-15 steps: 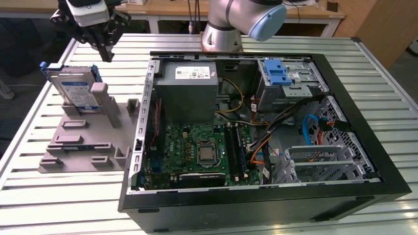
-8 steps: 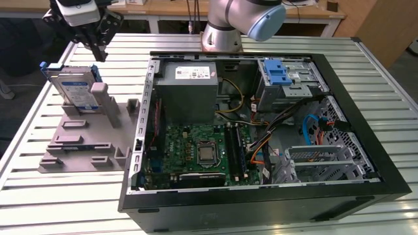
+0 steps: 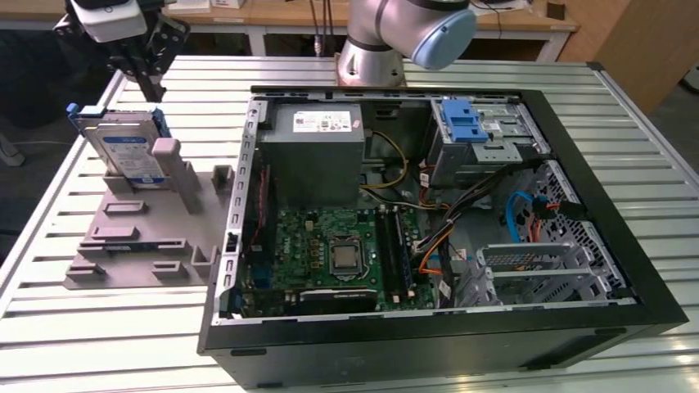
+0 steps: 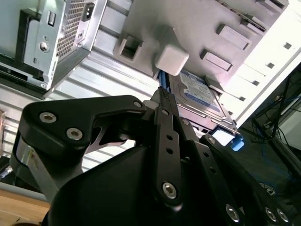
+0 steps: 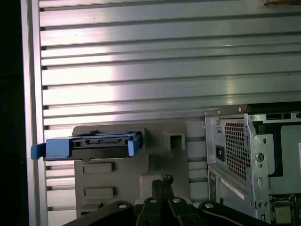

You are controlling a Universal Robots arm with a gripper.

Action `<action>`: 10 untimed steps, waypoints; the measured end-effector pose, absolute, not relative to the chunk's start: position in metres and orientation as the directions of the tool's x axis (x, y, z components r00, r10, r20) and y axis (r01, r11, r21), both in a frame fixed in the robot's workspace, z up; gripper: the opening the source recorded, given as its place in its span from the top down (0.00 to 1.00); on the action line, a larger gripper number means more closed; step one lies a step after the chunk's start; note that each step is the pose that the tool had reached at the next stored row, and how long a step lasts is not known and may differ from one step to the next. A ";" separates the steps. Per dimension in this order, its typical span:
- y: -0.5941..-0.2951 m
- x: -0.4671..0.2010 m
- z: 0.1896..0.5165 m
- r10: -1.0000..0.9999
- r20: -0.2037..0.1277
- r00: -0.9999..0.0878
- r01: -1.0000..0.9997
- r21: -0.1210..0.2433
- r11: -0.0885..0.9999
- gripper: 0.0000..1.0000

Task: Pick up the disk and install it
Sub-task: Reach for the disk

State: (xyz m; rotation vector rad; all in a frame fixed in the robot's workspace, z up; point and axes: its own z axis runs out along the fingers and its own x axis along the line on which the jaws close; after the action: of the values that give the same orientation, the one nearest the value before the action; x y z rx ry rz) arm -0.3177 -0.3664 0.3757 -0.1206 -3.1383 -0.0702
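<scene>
The gripper (image 5: 163, 181) sits closest to the lens in both wrist views, black linkages running up to fingers (image 4: 162, 101) that look pressed together with nothing between them. In the exterior view it hangs just above the disk (image 3: 123, 146), not touching it.

The disk stands on edge, its blue carrier rails around it, slotted into a grey holder plate (image 3: 142, 250). The plate lies on the slatted aluminium table (image 3: 98, 344), to the exterior view's left of the open computer case (image 3: 437, 327). Inside the case are the grey power supply (image 3: 317, 155), a green motherboard (image 3: 327, 246) and, toward the exterior view's right, a metal drive cage (image 3: 480, 135) with a blue latch.
</scene>
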 end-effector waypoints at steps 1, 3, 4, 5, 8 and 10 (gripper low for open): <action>-0.366 -0.321 0.375 0.077 0.002 -0.997 0.077 0.045 0.996 0.89; -0.364 -0.326 0.375 0.077 0.002 -0.997 0.077 0.045 0.996 0.89; -0.363 -0.329 0.375 0.077 0.002 -0.997 0.077 0.045 0.996 0.89; -0.363 -0.332 0.375 0.077 0.002 -0.997 0.077 0.045 0.996 0.89; -0.360 -0.339 0.374 0.077 0.002 -0.997 0.077 0.045 0.996 0.89; -0.359 -0.344 0.374 0.077 0.002 -0.997 0.077 0.045 0.996 0.89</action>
State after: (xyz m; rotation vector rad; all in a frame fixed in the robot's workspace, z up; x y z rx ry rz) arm -0.3435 -0.3588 0.3738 -0.1208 -3.1383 -0.0702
